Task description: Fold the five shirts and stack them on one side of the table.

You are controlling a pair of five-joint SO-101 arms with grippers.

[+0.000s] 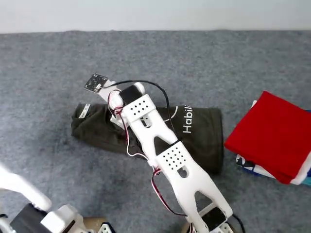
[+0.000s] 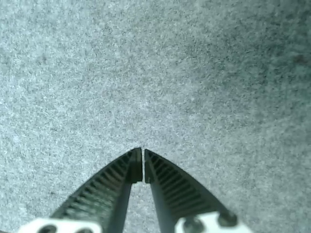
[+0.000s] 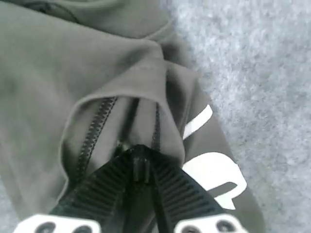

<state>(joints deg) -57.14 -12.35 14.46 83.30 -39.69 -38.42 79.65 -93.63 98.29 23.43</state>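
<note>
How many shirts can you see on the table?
3 for sure. A dark green shirt lies in the middle. A red shirt lies at the right, with a white and blue one peeking out beneath it. More may be hidden under there.

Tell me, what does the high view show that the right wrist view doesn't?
The high view takes in the right arm stretched across the whole dark shirt, plus a red folded shirt topping a stack at the table's side. The right wrist view adds the close-up: the right gripper shut on a raised fold of that shirt. Both share the dark shirt, its white print and the grey table surface.
</note>
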